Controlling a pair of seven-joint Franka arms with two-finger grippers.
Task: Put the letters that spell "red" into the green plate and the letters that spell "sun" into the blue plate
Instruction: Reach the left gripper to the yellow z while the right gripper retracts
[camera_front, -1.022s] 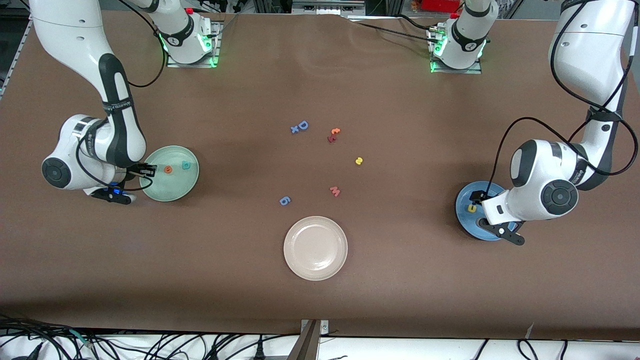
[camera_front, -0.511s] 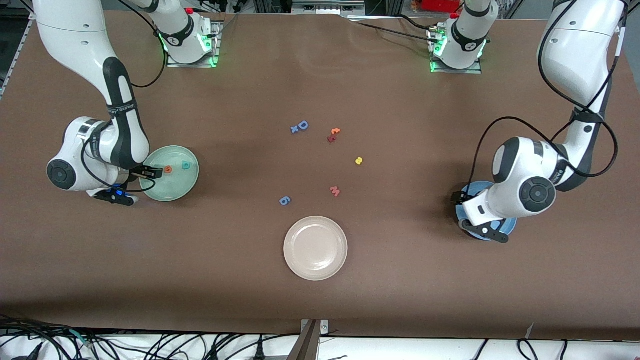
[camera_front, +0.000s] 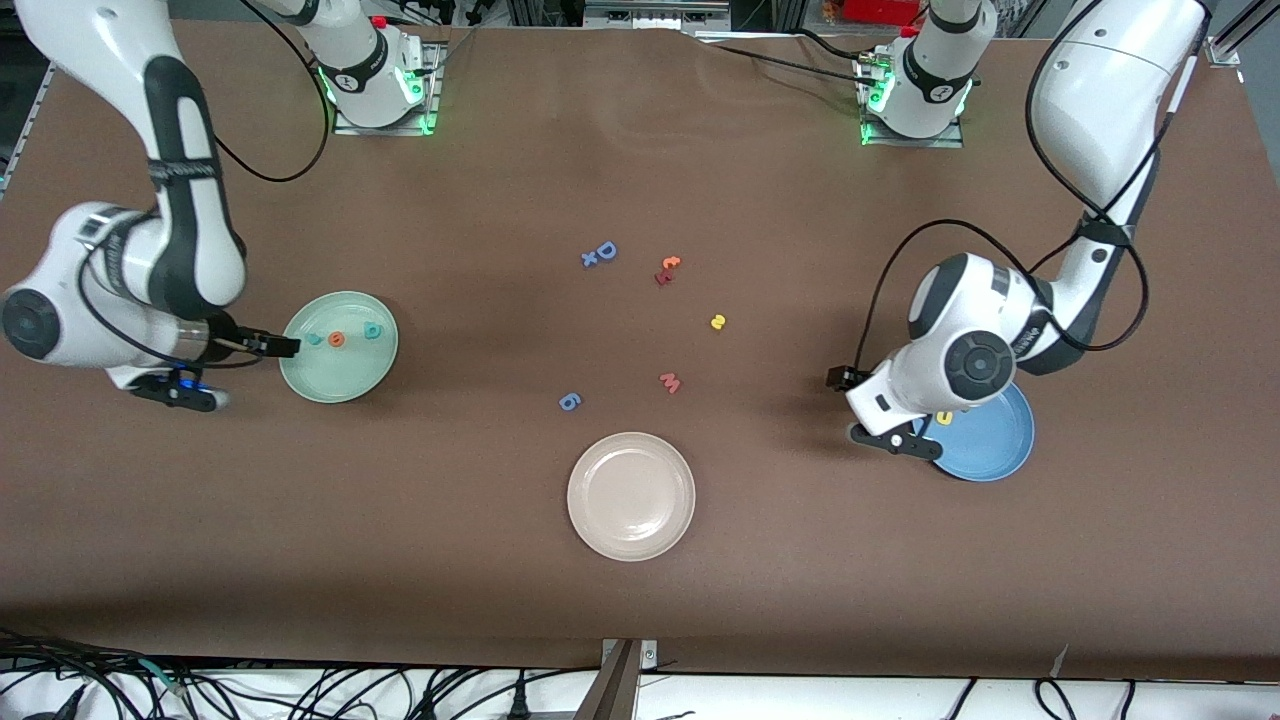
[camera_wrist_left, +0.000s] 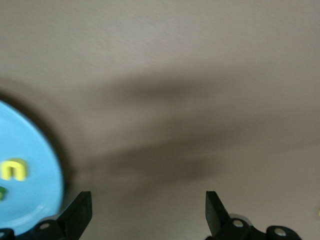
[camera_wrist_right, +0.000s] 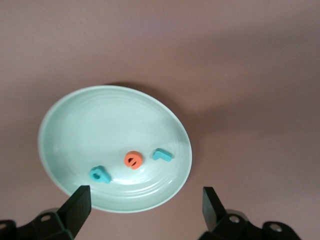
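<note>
Right wrist view shows the green plate (camera_wrist_right: 115, 100) holding the teal "r" (camera_wrist_right: 162, 155), orange "e" (camera_wrist_right: 133, 160) and teal "d" (camera_wrist_right: 100, 174). The blue plate (camera_front: 990, 445) holds a yellow u/n letter (camera_wrist_left: 14, 169); the yellow "s" (camera_front: 717, 322) lies mid-desk. Both tools, right tool (camera_front: 285, 346) and left tool (camera_front: 838, 378), stand wide open and empty, beside their plates' rims over bare desk (camera_front: 400, 560).

Right gripper (camera_front: 283, 347) let go and pulled off the green plate (camera_front: 340, 375), leaving teal r (camera_front: 315, 340) there; left gripper (camera_front: 838, 378) swung off the blue plate (camera_front: 990, 450).
</note>
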